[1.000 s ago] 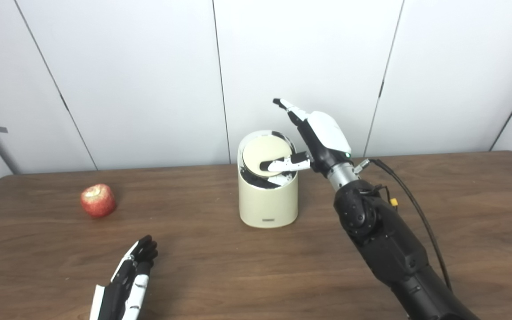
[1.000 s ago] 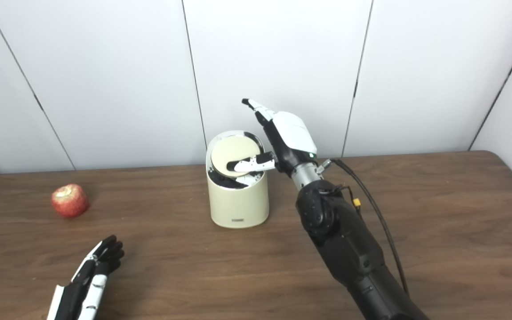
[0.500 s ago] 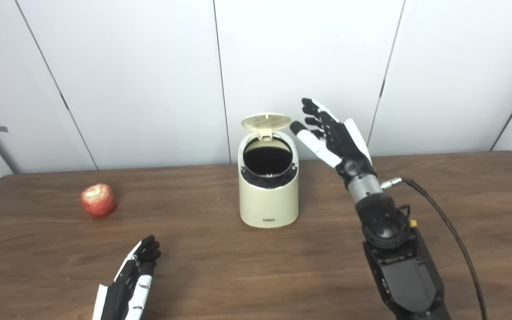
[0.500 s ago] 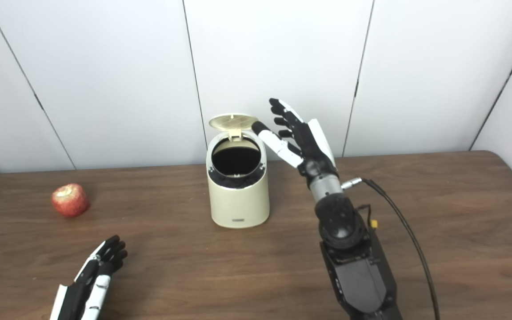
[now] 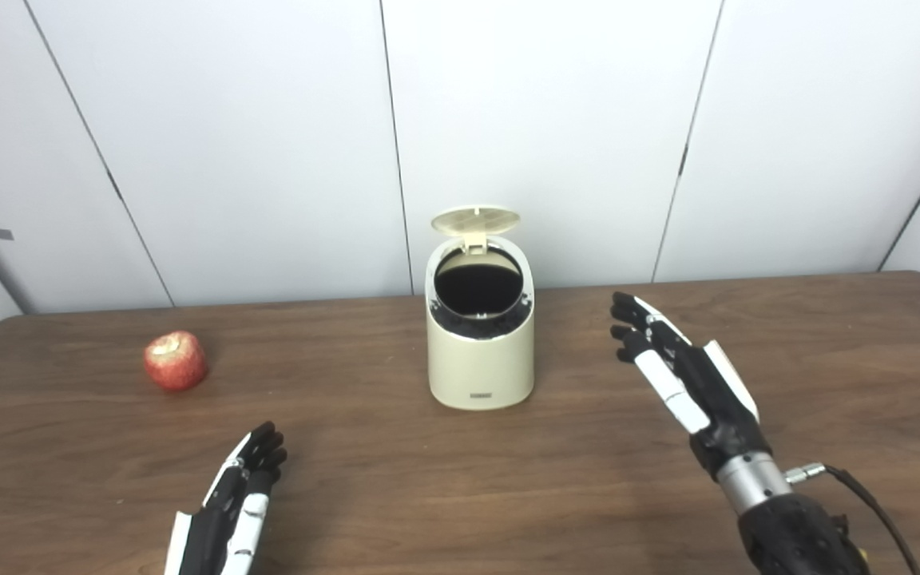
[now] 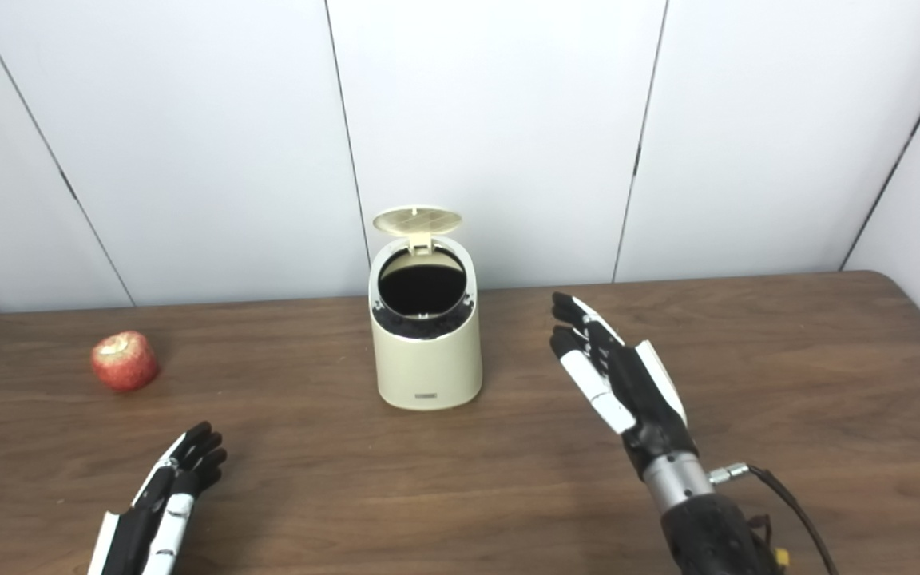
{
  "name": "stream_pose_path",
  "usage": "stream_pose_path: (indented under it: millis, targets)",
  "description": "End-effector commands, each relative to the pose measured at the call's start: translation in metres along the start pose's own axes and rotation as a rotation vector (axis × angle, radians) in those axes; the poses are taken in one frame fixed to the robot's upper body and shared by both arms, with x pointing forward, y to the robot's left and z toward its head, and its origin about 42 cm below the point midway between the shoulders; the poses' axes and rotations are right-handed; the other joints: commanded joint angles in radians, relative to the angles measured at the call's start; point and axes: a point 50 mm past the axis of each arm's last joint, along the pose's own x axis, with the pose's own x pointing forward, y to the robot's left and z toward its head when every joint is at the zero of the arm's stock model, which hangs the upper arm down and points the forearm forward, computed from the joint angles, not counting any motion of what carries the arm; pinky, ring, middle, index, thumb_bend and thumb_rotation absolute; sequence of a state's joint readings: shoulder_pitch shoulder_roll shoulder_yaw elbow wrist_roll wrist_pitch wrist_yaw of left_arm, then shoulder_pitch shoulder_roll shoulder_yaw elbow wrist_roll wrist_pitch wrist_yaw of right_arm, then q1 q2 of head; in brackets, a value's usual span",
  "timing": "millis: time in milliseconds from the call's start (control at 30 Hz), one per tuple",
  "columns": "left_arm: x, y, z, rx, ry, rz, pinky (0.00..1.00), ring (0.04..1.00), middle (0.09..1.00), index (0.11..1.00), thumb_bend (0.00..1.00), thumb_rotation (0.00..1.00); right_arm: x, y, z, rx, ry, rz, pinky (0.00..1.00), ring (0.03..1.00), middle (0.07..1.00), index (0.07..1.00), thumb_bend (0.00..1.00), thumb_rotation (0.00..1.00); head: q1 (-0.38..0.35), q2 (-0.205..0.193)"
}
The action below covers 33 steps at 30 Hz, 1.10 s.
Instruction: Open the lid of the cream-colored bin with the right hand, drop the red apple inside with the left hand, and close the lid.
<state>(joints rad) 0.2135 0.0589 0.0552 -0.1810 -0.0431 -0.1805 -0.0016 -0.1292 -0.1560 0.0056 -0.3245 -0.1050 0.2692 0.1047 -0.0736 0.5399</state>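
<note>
The cream-colored bin stands at the middle back of the wooden table. Its round lid stands flipped up at the back and the dark inside shows. The red apple lies at the left, well apart from the bin. My right hand is open and empty, held above the table to the right of the bin and nearer than it. My left hand is open and empty, low at the front left, nearer than the apple.
White wall panels rise just behind the table's back edge. A black cable runs from my right wrist.
My right hand pressed on the lid one second ago; the lid has flipped up. The hand has since drawn back to the right of the bin. The left hand has barely moved.
</note>
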Motion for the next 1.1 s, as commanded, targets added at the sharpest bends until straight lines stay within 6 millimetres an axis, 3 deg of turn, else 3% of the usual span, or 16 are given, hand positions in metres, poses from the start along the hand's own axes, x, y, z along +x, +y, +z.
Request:
stream_pose_path:
  millis: [0, 300, 367, 500, 800, 900, 1067]
  targets:
    - [-0.018, -0.004, -0.02, -0.029, 0.067, 0.017, 0.89, 0.877, 0.89, 0.913, 0.47, 0.76, -0.005, -0.007, 0.012, 0.008, -0.064, 0.0, 0.89, 0.913, 0.924, 0.919, 0.54, 0.93, -0.003, 0.001]
    - [-0.016, 0.001, -0.021, -0.014, 0.055, 0.022, 0.86, 0.865, 0.881, 0.901, 0.49, 0.78, -0.043, -0.009, -0.016, 0.129, -0.029, -0.059, 0.91, 0.928, 0.938, 0.926, 0.57, 0.93, 0.007, 0.018]
    - [-0.016, 0.002, -0.02, -0.008, 0.048, 0.02, 0.86, 0.862, 0.881, 0.9, 0.49, 0.79, -0.05, -0.006, -0.019, 0.202, -0.014, -0.066, 0.94, 0.943, 0.95, 0.928, 0.56, 0.9, 0.019, 0.024]
    - [-0.016, 0.003, -0.019, -0.009, 0.041, 0.015, 0.85, 0.859, 0.88, 0.898, 0.5, 0.78, -0.059, 0.0, -0.027, 0.261, -0.014, -0.083, 0.99, 0.985, 0.986, 0.955, 0.52, 0.9, 0.052, 0.035]
    - [-0.019, -0.005, -0.015, -0.004, 0.035, 0.019, 0.84, 0.844, 0.863, 0.888, 0.52, 0.76, -0.068, -0.008, -0.039, 0.286, -0.024, -0.125, 1.0, 1.0, 0.986, 0.941, 0.45, 0.96, 0.144, 0.059]
    - [-0.019, -0.01, -0.013, -0.003, 0.037, 0.024, 0.83, 0.838, 0.86, 0.889, 0.52, 0.75, -0.07, -0.014, -0.044, 0.302, -0.021, -0.139, 1.0, 0.998, 0.988, 0.945, 0.47, 0.96, 0.196, 0.062]
    - [-0.019, -0.022, -0.01, 0.013, 0.04, 0.038, 0.82, 0.834, 0.855, 0.883, 0.55, 0.75, -0.074, -0.025, -0.051, 0.312, -0.014, -0.139, 1.0, 0.999, 0.985, 0.943, 0.45, 0.96, 0.341, 0.065]
